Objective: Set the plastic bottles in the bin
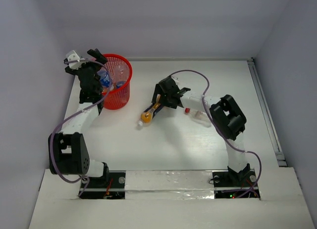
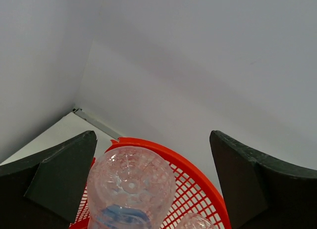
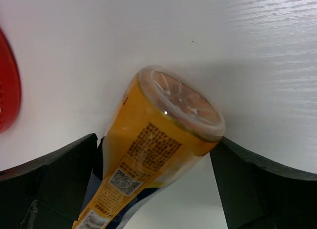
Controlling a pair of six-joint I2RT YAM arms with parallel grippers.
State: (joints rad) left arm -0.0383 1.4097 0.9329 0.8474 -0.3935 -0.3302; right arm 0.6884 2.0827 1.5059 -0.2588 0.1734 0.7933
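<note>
My left gripper point(image 2: 152, 140) is hanging over the bin point(image 1: 117, 95) and my right gripper point(image 3: 153, 139) is straddling a bottle on the table point(image 1: 208, 150), both with fingers spread.

From above, the bin is standing at about 10 o'clock on the table. My left fingers point(image 2: 59, 179) are standing wide apart, and a clear bottle point(image 2: 131, 184) is sitting between them, base towards my camera, inside the red rim and closer to the 9 o'clock finger. My right fingers point(image 3: 54, 174) are also wide apart, lying close along both sides of the orange-and-blue bottle point(image 3: 158, 140). It is lying flat near the table's middle, its base pointing to 1 o'clock in my wrist view. A red-capped bottle point(image 1: 197, 115) is lying at 3 o'clock from it, apart.
</note>
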